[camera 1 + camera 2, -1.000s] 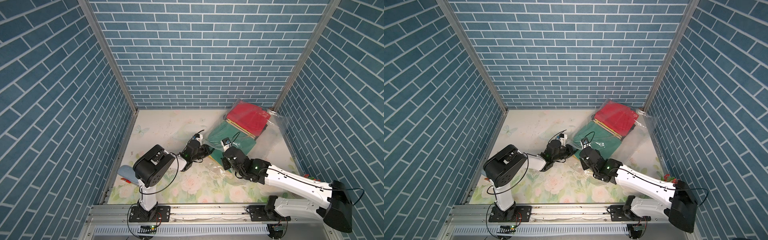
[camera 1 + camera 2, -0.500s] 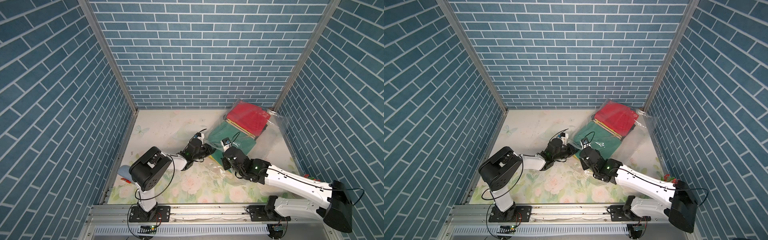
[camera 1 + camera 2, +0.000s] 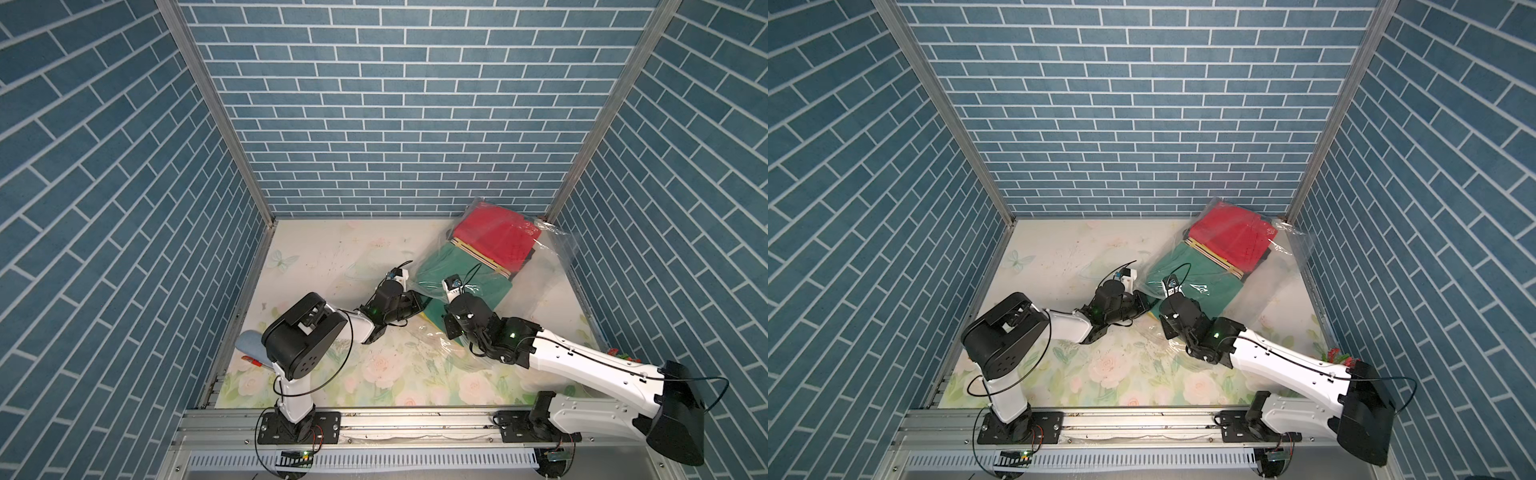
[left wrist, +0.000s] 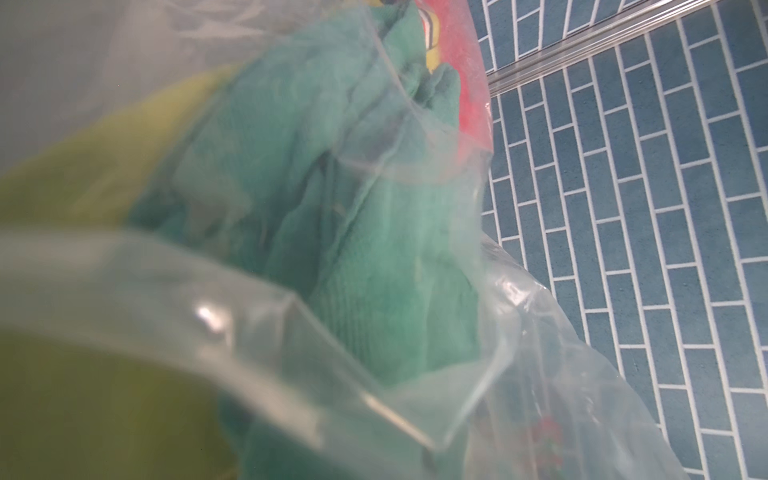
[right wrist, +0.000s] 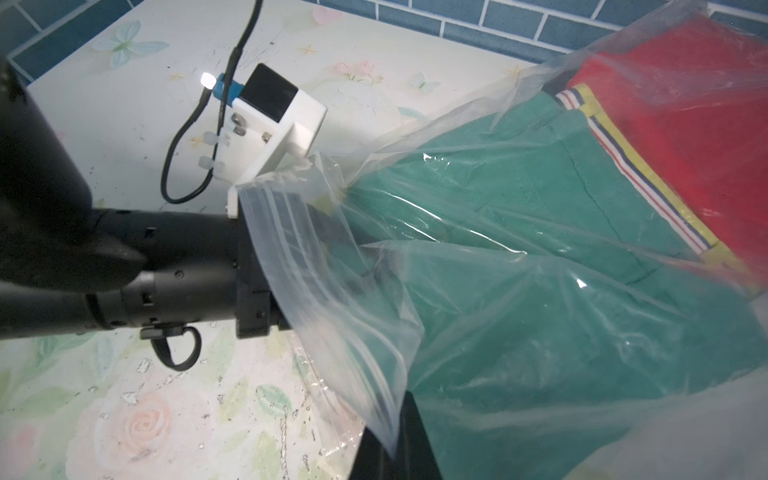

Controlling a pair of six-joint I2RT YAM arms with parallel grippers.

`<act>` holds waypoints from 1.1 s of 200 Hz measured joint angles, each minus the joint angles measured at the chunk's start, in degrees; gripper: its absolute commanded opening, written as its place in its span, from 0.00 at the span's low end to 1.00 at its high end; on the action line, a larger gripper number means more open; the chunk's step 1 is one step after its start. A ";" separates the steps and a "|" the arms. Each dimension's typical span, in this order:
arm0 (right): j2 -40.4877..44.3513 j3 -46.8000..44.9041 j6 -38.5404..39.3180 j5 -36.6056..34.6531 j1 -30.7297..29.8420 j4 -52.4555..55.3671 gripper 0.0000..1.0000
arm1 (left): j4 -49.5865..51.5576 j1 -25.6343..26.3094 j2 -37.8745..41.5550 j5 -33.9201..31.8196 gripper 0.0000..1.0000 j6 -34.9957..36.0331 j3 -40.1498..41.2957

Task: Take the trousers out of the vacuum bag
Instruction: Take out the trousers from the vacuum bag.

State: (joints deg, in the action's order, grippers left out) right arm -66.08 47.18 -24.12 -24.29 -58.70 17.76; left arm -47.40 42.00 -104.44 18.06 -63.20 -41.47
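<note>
The large crinkly transparent plastic vacuum bag (image 3: 544, 266) lies toward the far right corner of the flower-printed desk (image 3: 324, 257), its far end close to the blue brick-patterned back wall (image 3: 395, 124) and its right side near the right wall, so there is little room on those two sides. The open room is on the left and near parts of the desk, which show bare floral print. Inside the bag sit the folded trousers: a red pair (image 3: 494, 237) at the far end, overlapping a green pair (image 3: 457, 278) with a striped waistband between them, and a bright yellow pair (image 4: 83, 174) showing under the green in the left wrist view. The bag's mouth, with its ribbed zip-seal strip (image 5: 286, 232), faces the near left. The left arm stretches low over the desk, and its black left hand (image 3: 419, 301) reaches into that mouth, the strip draped over its wrist; its jaws are hidden under plastic and cloth, closed almost fully, and whether they pinch cloth or plastic I cannot tell. The white right arm comes in from the near right, bent down at the wrist, with the right hand (image 5: 399, 440) at the near edge of the bag, shut, a fold of the plastic film running down between its dark fingertips.
</note>
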 measured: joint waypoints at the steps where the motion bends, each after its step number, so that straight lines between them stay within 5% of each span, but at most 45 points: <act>1: 0.00 0.00 0.00 0.00 0.00 0.00 0.00 | -0.07 0.07 0.22 0.00 0.00 0.02 0.24; 91: -2.60 1.01 -2.67 0.04 2.69 -0.70 0.00 | 9.33 6.95 18.12 -2.97 0.00 5.01 8.68; 220: -2.34 -1.33 -2.71 2.58 5.79 -2.54 0.00 | 54.14 6.84 42.12 -3.93 0.00 15.52 -1.36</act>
State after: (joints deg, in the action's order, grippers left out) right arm -68.42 45.84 -26.83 -21.71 -52.90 15.22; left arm 6.74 48.84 -62.33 14.13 -47.68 -42.83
